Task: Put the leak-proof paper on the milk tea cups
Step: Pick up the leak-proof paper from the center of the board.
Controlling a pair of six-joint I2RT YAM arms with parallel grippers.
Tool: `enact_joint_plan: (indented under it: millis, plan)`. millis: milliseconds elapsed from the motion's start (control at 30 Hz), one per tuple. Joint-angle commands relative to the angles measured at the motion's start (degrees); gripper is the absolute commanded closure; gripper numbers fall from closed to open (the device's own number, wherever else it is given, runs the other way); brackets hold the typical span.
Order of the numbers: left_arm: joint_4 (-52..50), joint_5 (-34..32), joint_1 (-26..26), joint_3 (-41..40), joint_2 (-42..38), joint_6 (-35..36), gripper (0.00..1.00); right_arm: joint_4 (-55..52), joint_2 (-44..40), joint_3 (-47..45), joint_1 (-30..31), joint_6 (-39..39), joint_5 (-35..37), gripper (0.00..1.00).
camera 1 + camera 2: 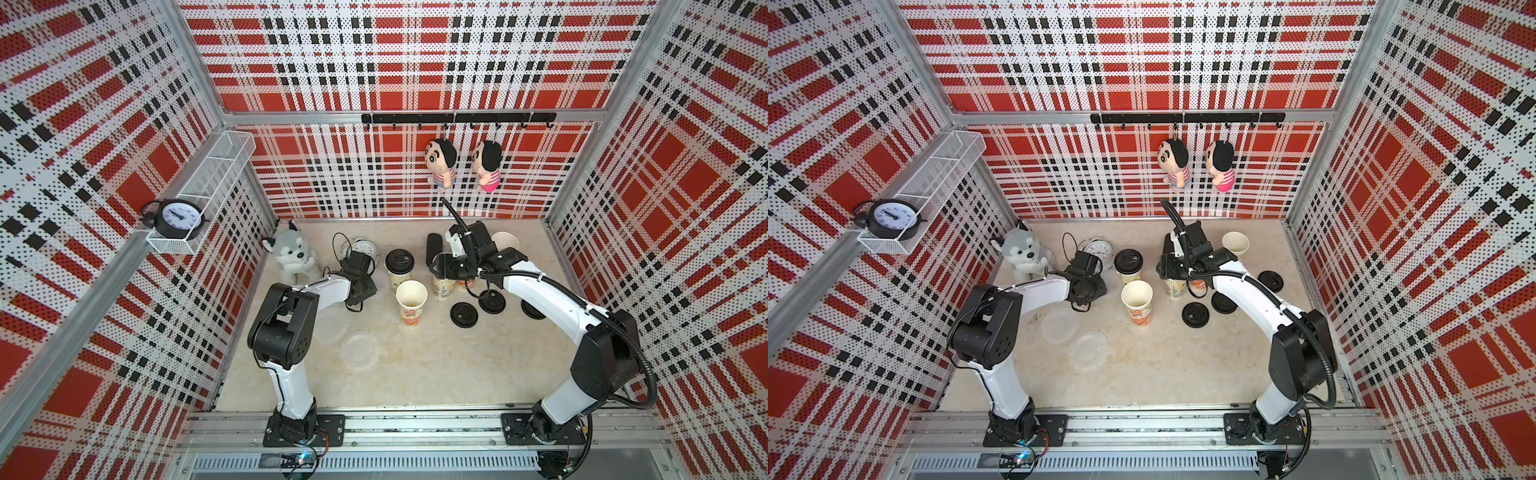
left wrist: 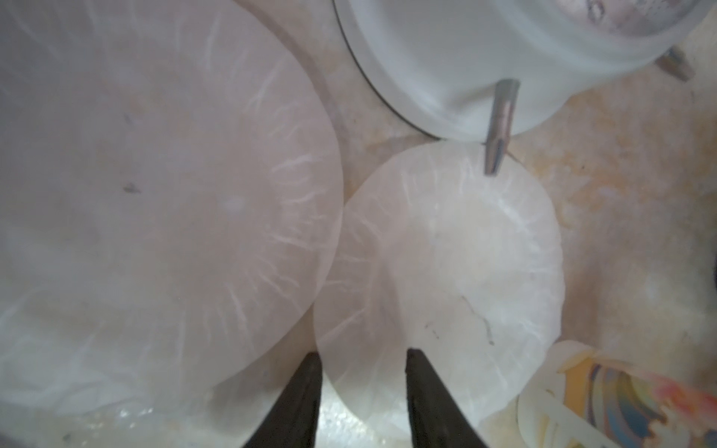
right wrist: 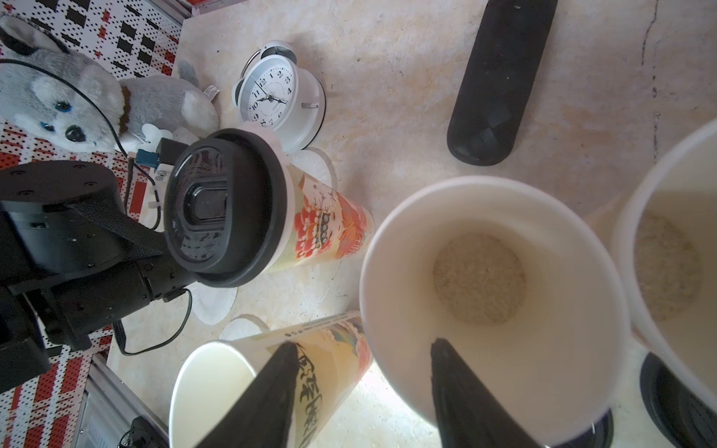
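Both top views: 1 of the milk tea cups (image 1: 400, 279) wears a black lid (image 1: 399, 261); 4 look uncovered, so most remains; leak-proof paper (image 1: 1088, 350) lies at 7 o'clock of the front cup (image 1: 1137, 296); left wrist: left gripper (image 2: 364, 388) parted above thin, crinkled, translucent rounds; right wrist: right gripper (image 3: 368, 380) gapes astride a smooth white rim.

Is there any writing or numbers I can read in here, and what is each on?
"12", "1", "2", "3" and on round to "11": dial of the white alarm clock.
Black brush characters on a milk tea cup: partly covered, not readable.
Numerals on the black alarm clock: too small to read.
Tag on the husky plush: too small to read.
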Motion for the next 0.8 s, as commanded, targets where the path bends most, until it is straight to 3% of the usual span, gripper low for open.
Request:
enact_joint_plan:
  millis: [0,500,767]
  plan:
    - [-1.6,-2.0,0.2,-0.3,3.1,-0.6,0.65,0.8,-1.9,-0.8,-0.9,-1.0,-0.4,0.42]
    - [-2.1,-3.7,1.0,0.6,5.4,0.0,0.8,2.2,-1.9,-3.0,-2.3,-1.0,-1.7,0.42]
    - [-2.4,-4.5,1.3,0.5,4.9,0.3,0.96,2.6,-1.9,-2.9,-2.5,-1.0,-2.1,0.41]
